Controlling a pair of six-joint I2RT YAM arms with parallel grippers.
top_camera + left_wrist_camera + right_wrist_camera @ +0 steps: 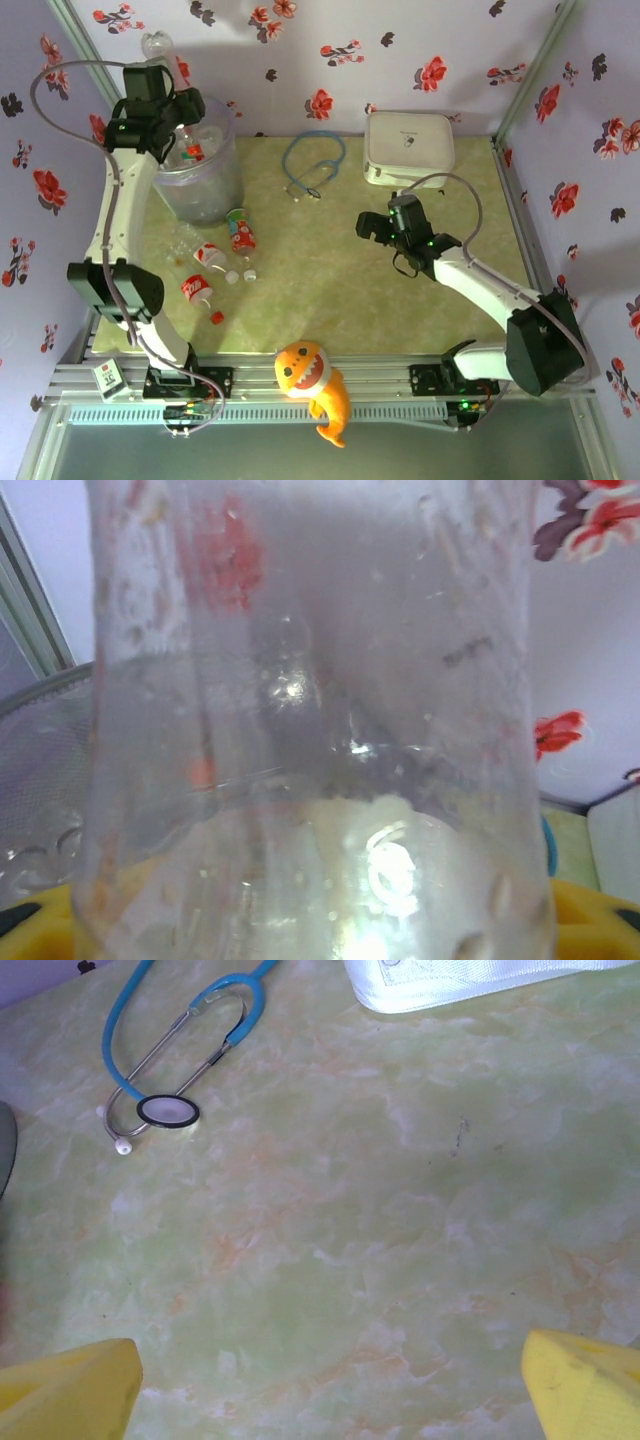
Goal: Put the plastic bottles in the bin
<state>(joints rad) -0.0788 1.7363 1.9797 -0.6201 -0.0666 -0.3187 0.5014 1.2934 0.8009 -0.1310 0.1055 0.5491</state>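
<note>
Clear plastic sits pinched in my left claw (pixel 315 925), jaws narrowed on a bottle (pixel 320 730) raised over the bin (pixel 212 195). I read that height as lining up the drop. Below, the bin holds several bottles (pixel 190 150). More bottles (pixel 240 232) lie on the table (pixel 330 290) just beside it, handy for short trips. My right claw (pixel 330 1385) hangs wide and empty over bare tabletop, well apart, near the stethoscope (pixel 168 1111).
</note>
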